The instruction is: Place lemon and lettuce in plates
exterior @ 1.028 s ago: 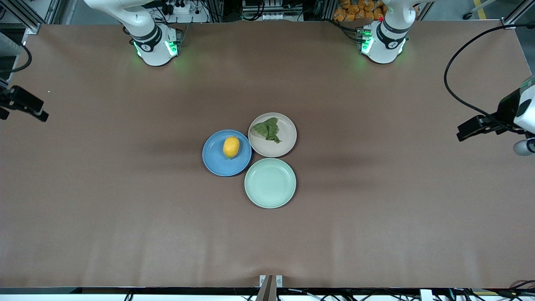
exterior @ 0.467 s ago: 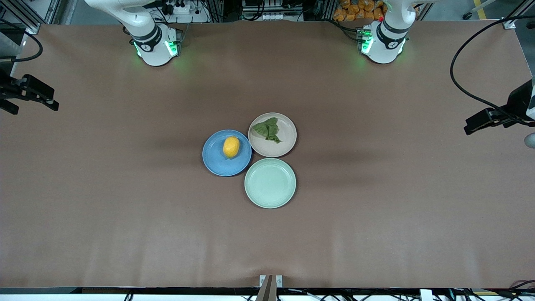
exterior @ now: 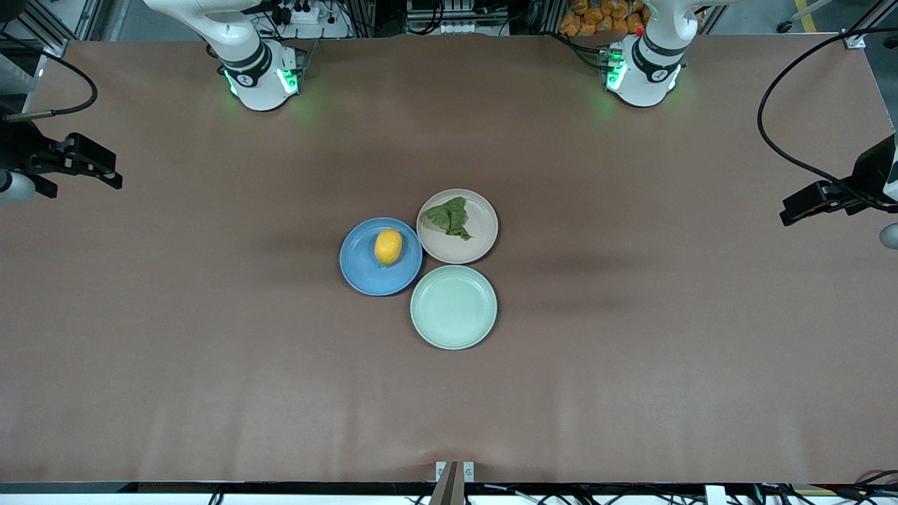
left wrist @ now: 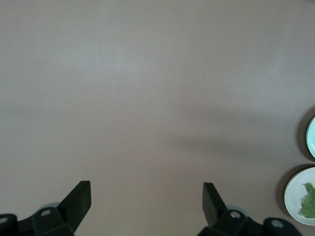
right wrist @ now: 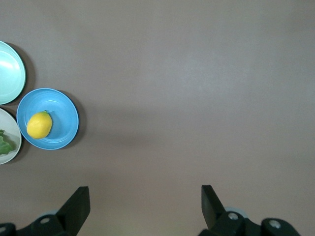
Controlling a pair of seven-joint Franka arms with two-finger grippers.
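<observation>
The lemon [exterior: 388, 246] lies on the blue plate [exterior: 365, 273] at the table's middle. The lettuce [exterior: 450, 217] lies on the beige-pink plate [exterior: 483, 235] beside it, toward the left arm's end. My right gripper [exterior: 105, 172] hangs open and empty over the bare table at the right arm's end. My left gripper [exterior: 796, 207] hangs open and empty over the left arm's end. The right wrist view shows its open gripper [right wrist: 144, 192], the lemon [right wrist: 39, 124] and the blue plate [right wrist: 64, 115]. The left wrist view shows its open gripper [left wrist: 146, 189], the lettuce [left wrist: 310, 200] and the beige-pink plate [left wrist: 294, 196].
A pale mint-green plate [exterior: 453, 306] with nothing on it touches both other plates, nearer to the front camera. It also shows in the right wrist view [right wrist: 10, 73] and the left wrist view [left wrist: 311, 137]. Brown table covering lies all around.
My right gripper has moved in over the table toward its middle. My left gripper drew slightly outward, then held still. The lemon, lettuce and plates have not moved.
</observation>
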